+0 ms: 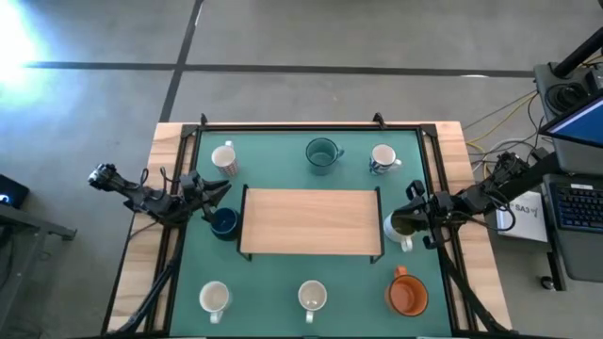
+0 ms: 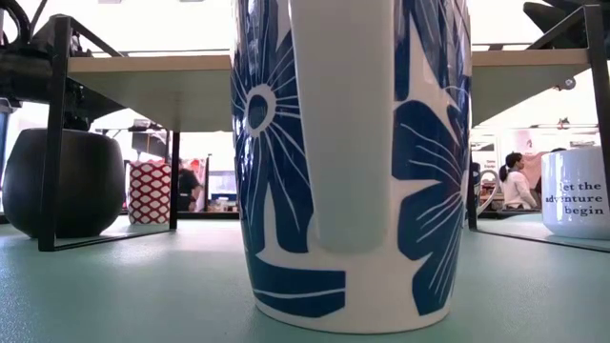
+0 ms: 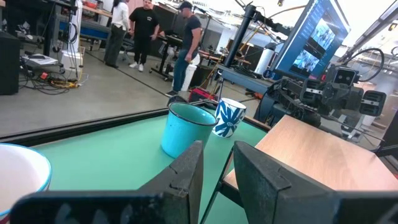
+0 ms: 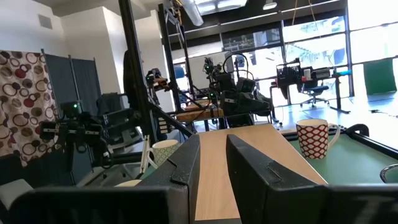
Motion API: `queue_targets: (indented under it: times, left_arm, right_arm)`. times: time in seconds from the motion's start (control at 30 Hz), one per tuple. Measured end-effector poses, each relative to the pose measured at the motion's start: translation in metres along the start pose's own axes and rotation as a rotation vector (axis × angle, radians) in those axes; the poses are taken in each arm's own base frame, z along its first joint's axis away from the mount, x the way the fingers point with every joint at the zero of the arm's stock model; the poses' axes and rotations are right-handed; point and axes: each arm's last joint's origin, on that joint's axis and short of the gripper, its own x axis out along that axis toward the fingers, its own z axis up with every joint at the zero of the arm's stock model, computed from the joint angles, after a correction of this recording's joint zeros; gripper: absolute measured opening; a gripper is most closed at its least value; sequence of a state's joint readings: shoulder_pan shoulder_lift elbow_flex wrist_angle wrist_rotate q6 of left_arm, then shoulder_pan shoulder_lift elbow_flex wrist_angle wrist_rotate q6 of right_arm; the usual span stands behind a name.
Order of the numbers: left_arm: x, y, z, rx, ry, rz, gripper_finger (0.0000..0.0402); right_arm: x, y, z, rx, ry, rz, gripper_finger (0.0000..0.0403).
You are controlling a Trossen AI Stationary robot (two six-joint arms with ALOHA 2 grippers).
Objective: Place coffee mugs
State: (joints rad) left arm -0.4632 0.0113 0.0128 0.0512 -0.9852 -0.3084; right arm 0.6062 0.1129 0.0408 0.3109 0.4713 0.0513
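Eight mugs stand on the green mat around a raised wooden shelf (image 1: pixel 311 221). Along the far side are a red-patterned mug (image 1: pixel 224 158), a teal mug (image 1: pixel 322 153) and a blue-flowered mug (image 1: pixel 382 158). A navy mug (image 1: pixel 223 223) stands at the shelf's left end and a white printed mug (image 1: pixel 399 230) at its right end. Along the near side are a white mug (image 1: pixel 215 299), another blue-flowered mug (image 2: pixel 348 162) and an orange mug (image 1: pixel 408 294). My left gripper (image 1: pixel 217 191) hovers just beyond the navy mug, slightly open and empty (image 3: pixel 217 165). My right gripper (image 1: pixel 411 209) hovers above the printed mug, slightly open and empty (image 4: pixel 212 158).
The shelf stands on thin black legs (image 2: pixel 52 133), with room underneath. A black frame (image 1: pixel 311 125) runs round the mat. Beyond the table are a laptop and cables (image 1: pixel 575 188) on the right, and people in the room (image 3: pixel 146 31).
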Motion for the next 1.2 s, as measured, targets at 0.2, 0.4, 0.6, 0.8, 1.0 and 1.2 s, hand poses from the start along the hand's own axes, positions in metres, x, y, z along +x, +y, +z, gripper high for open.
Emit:
queue_targets:
  times: [0.2, 0.4, 0.6, 0.8, 1.0, 1.2]
  left_arm:
    - [0.000, 0.000, 0.000, 0.000, 0.000, 0.000, 0.0072]
    - [0.000, 0.000, 0.000, 0.001, 0.000, 0.000, 0.0072]
    - [0.000, 0.000, 0.000, 0.000, 0.000, 0.000, 0.0072]
    - [0.000, 0.000, 0.000, 0.001, 0.000, 0.000, 0.0072]
    - [0.000, 0.000, 0.000, 0.001, 0.000, 0.000, 0.0072]
    - [0.000, 0.000, 0.000, 0.000, 0.000, 0.000, 0.0072]
  right_arm:
    - [0.000, 0.000, 0.000, -0.003, -0.001, 0.000, 0.0068]
    - [0.000, 0.000, 0.001, 0.017, -0.005, 0.001, 0.0068]
    - [0.000, 0.000, 0.002, 0.095, -0.020, 0.002, 0.0068]
    - [0.000, 0.000, 0.008, 0.171, -0.072, 0.008, 0.0068]
    - [0.002, -0.002, 0.031, 0.180, -0.115, -0.133, 0.0068]
    - [0.012, 0.000, 0.053, 0.058, -0.078, -0.331, 0.0068]
